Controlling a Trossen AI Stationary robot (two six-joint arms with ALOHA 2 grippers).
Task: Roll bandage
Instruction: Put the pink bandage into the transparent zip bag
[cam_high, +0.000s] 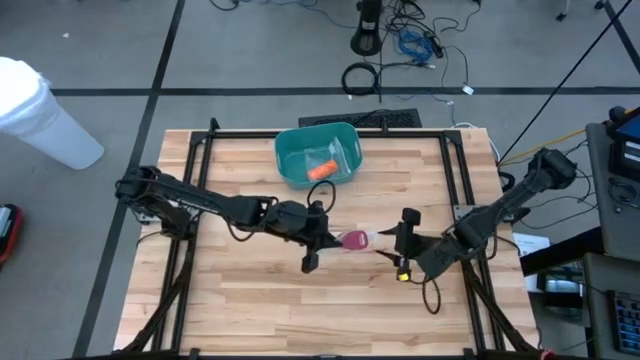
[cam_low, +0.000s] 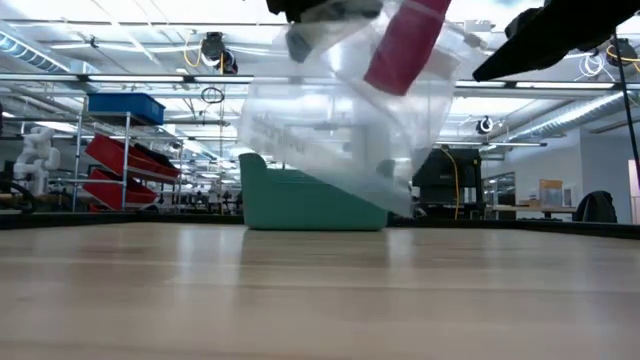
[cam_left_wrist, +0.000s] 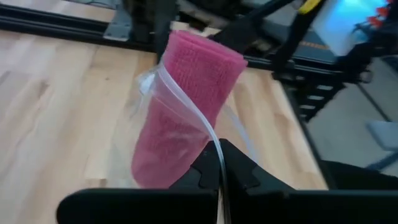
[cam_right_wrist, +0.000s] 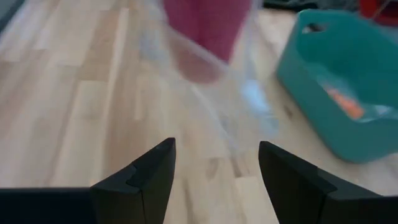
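Observation:
A pink rolled bandage (cam_left_wrist: 186, 106) sits in a clear plastic bag (cam_low: 340, 120), its upper end poking out of the bag's mouth (cam_low: 405, 45). My left gripper (cam_left_wrist: 219, 177) is shut on the bag over the middle of the table (cam_high: 322, 238). The bag hangs in the air, clear of the wood. My right gripper (cam_right_wrist: 214, 168) stands open just to the right of the bag (cam_high: 392, 243), its fingers pointing at it with nothing between them. My left gripper pinches the clear bag's rim (cam_left_wrist: 214, 146) between its two shut fingers, beside the bandage. The fingers come from the table's left, slanting a little downward. The bag is lifted clear of the table and hangs tilted, with the bandage inside it.
A teal bin (cam_high: 300, 170) stands at the far middle of the table, holding an orange item (cam_high: 322, 169) in clear wrap. Black frame rails (cam_high: 190, 200) run along the table's left, right and far sides. Bare wood lies toward the near edge.

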